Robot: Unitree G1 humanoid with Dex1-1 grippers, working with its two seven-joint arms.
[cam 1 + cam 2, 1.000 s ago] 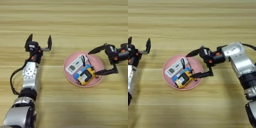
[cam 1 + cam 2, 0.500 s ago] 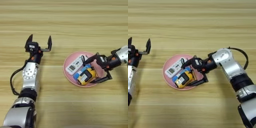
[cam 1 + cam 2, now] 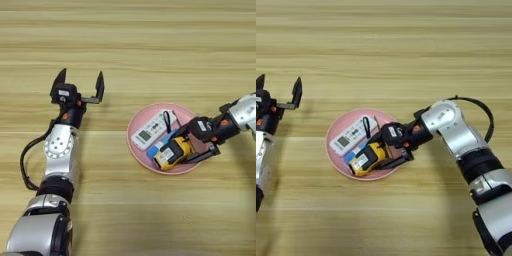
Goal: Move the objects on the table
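- Black fingers of the right gripper (image 3: 387, 151) are closing around the yellow-black tape measure (image 3: 365, 158), right of centre, inside the pink plate (image 3: 336, 167).
- White remote (image 3: 350, 136), blue tube (image 3: 159, 146) and a thin dark stick (image 3: 166, 122) are lying in the same plate; seemingly nothing is moved out yet.
- Left gripper (image 3: 79, 86) is idling spread wide, upper left, above the wooden table (image 3: 150, 45).
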